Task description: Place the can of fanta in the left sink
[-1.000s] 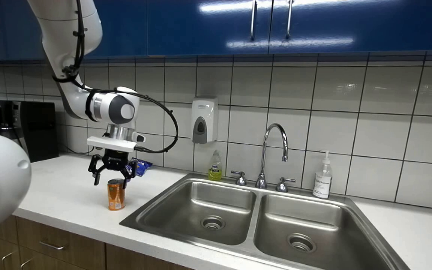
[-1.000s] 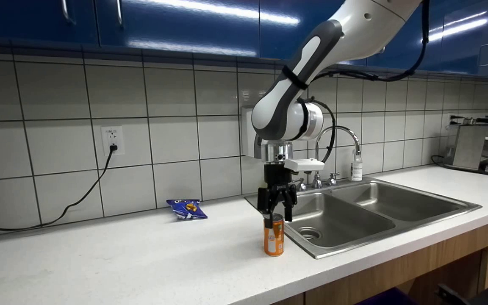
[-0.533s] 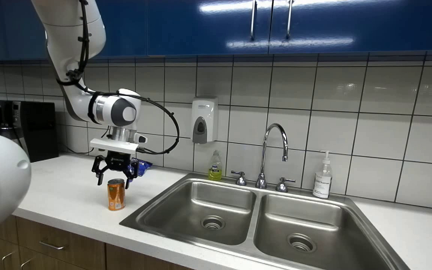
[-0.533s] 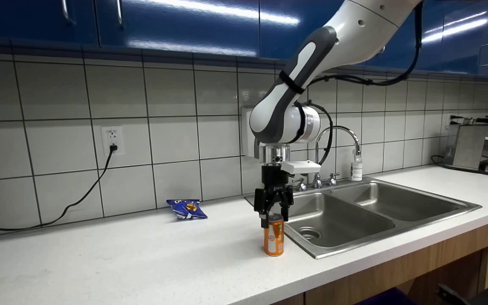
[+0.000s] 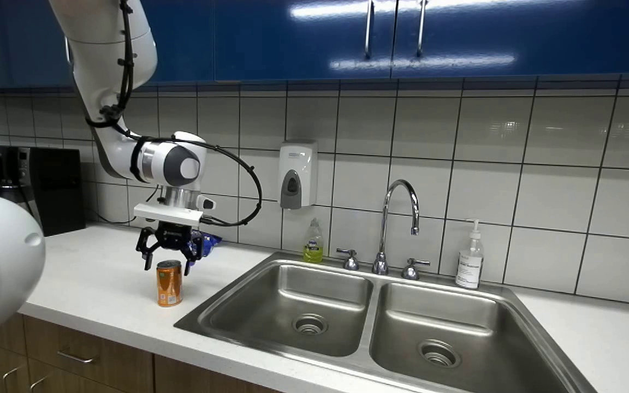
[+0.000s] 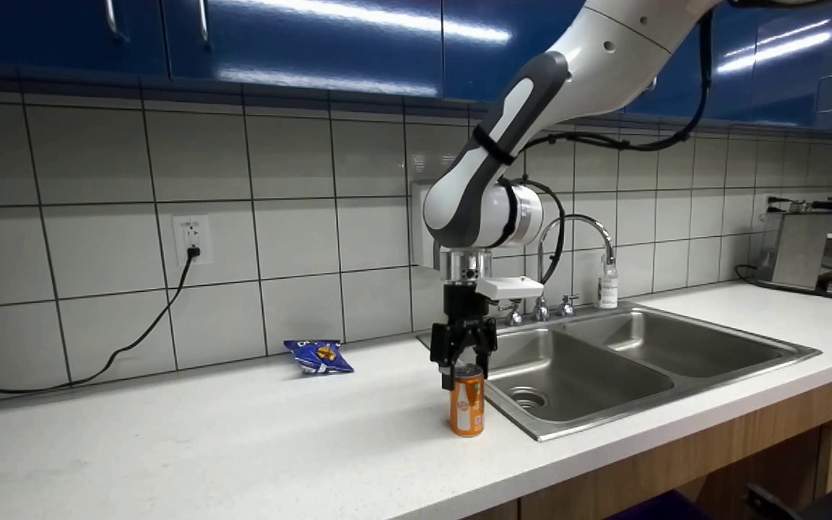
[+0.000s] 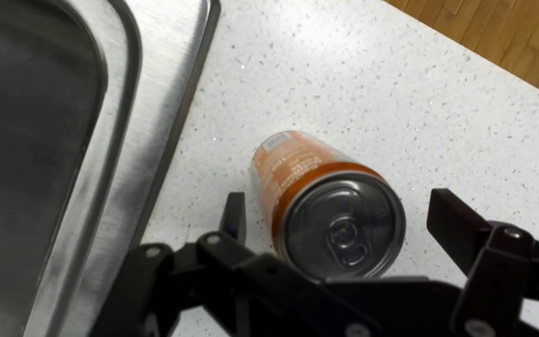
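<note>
“Fanta can (image 5: 170, 286): where is it?”

“Upright on the white counter (image 5: 96, 273), just beside the left sink (image 5: 260, 319).”

“And the gripper (image 7: 337, 215)?”

“Pointing down over it, spread wide; in the wrist view its fingers (image 7: 454, 224) stand on either side of the can, counter showing in both gaps.”

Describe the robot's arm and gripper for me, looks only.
The arm is white and rounded, with dark grey panels, black bands and a looping black cable. Below a silvery collar sits a white bar. The gripper is black, with two angular, jointed fingers; its pale marking is too small to read.
</note>
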### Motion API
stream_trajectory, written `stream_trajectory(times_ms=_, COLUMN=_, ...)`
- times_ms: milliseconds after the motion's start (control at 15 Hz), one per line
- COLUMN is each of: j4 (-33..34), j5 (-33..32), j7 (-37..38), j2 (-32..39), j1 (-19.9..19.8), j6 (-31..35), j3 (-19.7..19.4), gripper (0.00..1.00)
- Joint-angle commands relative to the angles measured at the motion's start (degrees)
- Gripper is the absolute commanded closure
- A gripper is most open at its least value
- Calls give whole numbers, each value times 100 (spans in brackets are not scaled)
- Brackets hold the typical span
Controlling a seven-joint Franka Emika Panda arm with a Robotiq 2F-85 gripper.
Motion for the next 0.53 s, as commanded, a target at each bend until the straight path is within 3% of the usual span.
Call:
stream_trajectory(times_ms=0, j4=113, j5=3, j7=-32, j2=95, j1=-150, j6=43, j3=124, gripper=0)
stream_trajectory(times_ms=133, j4=133, j5=-9, j7=-15, j2=121, j1=-157, j6=41, j3=120, gripper=0)
stream_trajectory(times_ms=200, j4=141, j5=-10, j7=-18, j2=135, j1=-162, j6=45, j3=119, gripper=23)
stream_trajectory(times_ms=267, j4=155, j5=8, j7=-21, j2=151, j1=-173, j6=38, j3=120, gripper=26)
stream_trajectory(times_ms=467, j4=178, j5=6, j7=-24, j2=171, j1=-188, j6=43, j3=118, gripper=51)
